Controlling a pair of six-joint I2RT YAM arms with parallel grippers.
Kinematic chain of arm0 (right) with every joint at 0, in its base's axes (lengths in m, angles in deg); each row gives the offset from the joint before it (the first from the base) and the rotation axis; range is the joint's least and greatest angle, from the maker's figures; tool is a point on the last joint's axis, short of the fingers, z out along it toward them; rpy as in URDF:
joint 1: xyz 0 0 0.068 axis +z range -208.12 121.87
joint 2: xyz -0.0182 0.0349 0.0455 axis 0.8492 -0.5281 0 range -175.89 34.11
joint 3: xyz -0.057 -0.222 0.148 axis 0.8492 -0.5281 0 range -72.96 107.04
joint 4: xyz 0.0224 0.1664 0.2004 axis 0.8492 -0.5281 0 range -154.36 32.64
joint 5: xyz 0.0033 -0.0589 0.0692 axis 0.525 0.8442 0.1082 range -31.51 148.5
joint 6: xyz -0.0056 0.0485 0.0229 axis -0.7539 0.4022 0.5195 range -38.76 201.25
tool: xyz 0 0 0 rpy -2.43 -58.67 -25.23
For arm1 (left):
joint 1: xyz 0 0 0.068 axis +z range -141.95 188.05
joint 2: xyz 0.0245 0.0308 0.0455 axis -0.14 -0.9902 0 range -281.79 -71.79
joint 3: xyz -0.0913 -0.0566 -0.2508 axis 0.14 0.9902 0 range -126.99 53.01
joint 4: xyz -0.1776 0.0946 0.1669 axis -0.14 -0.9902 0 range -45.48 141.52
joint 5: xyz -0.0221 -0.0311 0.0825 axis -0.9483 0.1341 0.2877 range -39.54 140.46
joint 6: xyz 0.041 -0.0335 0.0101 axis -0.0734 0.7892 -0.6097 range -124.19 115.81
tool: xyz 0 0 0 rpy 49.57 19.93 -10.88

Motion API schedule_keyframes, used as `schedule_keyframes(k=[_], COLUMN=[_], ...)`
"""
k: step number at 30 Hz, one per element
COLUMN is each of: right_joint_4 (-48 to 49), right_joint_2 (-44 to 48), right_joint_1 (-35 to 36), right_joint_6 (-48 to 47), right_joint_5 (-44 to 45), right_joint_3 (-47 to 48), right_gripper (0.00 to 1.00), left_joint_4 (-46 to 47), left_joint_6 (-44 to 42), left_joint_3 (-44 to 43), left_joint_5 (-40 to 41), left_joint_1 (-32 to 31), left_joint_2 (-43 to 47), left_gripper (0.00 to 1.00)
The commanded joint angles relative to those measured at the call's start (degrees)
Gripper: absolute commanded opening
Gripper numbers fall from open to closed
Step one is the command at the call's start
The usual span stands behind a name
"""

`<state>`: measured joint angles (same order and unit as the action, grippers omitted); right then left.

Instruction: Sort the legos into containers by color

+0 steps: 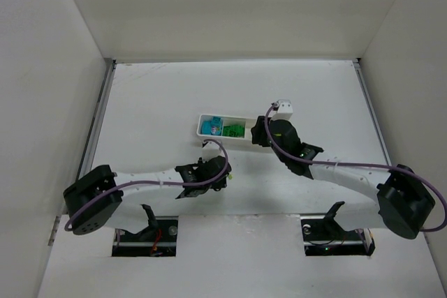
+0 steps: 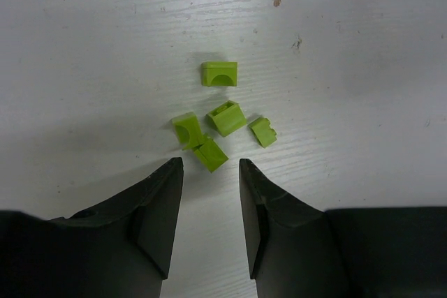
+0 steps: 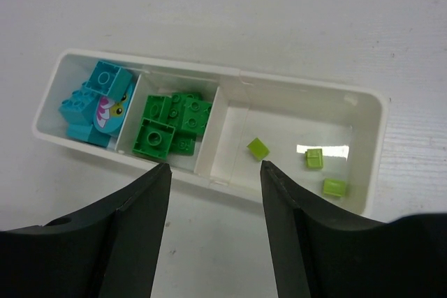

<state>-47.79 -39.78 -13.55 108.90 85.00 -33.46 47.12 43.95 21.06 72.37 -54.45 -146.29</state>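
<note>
Several pale yellow-green legos (image 2: 226, 117) lie loose in a small cluster on the white table. My left gripper (image 2: 209, 163) hovers just short of them, open and empty, and the nearest brick (image 2: 209, 153) lies off its fingertips. The containers are one white tray (image 3: 230, 75) with three compartments. Cyan bricks (image 3: 94, 102) fill the left one and dark green bricks (image 3: 171, 123) the middle one. Three yellow-green bricks (image 3: 314, 159) lie in the right one. My right gripper (image 3: 214, 167) hangs open and empty over the tray's near wall.
In the top view the tray (image 1: 207, 118) sits mid-table with the right gripper (image 1: 257, 134) at its right end and the left gripper (image 1: 222, 172) in front of it. The small white piece at the tray's right end is part of my right gripper. White walls enclose the table.
</note>
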Motion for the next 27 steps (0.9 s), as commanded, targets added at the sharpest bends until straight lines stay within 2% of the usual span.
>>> schedule_keyframes(k=[1, 9, 13, 23, 27], right_joint_4=[3.5, 3.5, 4.1, 4.2, 4.4], right_joint_2=[0.2, 3.3, 2.4, 2.7, 2.8], right_joint_1=[1.0, 1.1, 1.5, 2.4, 2.5], right_joint_6=[-0.5, -0.2, 0.3, 0.3, 0.3], right_joint_5=[-0.4, -1.4, -1.9, -2.0, -2.0], right_joint_3=[0.7, -0.5, -0.7, -0.8, -1.0], right_gripper=[0.6, 0.6, 0.6, 0.6, 0.6], left_joint_4=[1.6, 1.9, 1.2, 2.2, 2.4], left_joint_6=[0.4, 0.0, -0.2, -0.9, -1.5], left_joint_3=[-2.2, -2.8, -2.3, -2.2, -2.0], left_joint_5=[1.4, 1.9, 3.7, 4.0, 4.6], left_joint_1=[0.5, 0.8, 0.7, 0.9, 1.0], left_joint_2=[-1.4, -4.5, -3.4, -6.2, -5.7], left_gripper=[0.35, 0.21, 0.2, 0.26, 0.18])
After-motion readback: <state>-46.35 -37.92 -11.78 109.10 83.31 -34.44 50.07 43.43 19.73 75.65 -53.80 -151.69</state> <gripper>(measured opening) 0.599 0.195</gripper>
